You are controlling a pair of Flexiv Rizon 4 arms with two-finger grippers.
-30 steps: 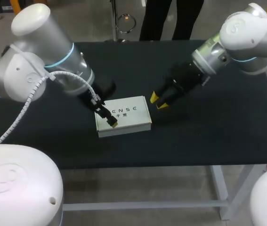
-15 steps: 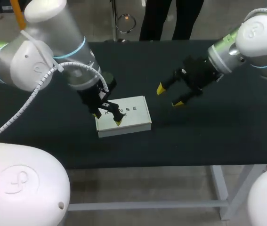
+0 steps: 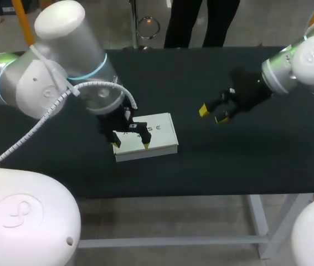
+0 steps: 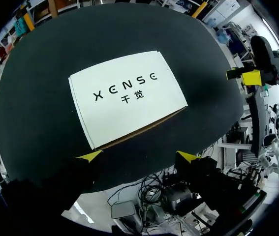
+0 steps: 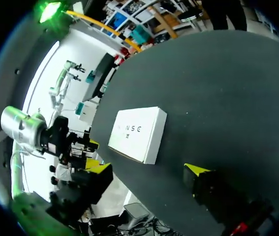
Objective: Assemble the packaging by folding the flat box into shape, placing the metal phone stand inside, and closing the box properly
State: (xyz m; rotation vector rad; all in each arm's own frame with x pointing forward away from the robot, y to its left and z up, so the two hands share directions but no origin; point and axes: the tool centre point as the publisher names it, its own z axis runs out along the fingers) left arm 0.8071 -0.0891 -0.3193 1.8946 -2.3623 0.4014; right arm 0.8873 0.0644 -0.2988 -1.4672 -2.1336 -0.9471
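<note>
The white box [image 3: 151, 134] lies closed and flat on the black table [image 3: 234, 160], printed lid up. My left gripper [image 3: 131, 146] hangs open above the box's front left part, with nothing between its fingers. In the left wrist view the box [image 4: 127, 96] lies ahead of the open left gripper [image 4: 139, 156], apart from both yellow tips. My right gripper [image 3: 212, 114] is open and holds nothing, well to the right of the box. From the right wrist the box [image 5: 137, 133] shows ahead of the spread right gripper [image 5: 148, 169]. No phone stand is in view.
The table's black cloth stretches bare around the box on all sides. Its front edge runs close below the box in the head view. The right gripper [image 4: 247, 77] appears far off beyond the box's right side in the left wrist view.
The left gripper has stayed above the box and spread its fingers wider. The right gripper has drawn back to the right, away from the box, and opened.
</note>
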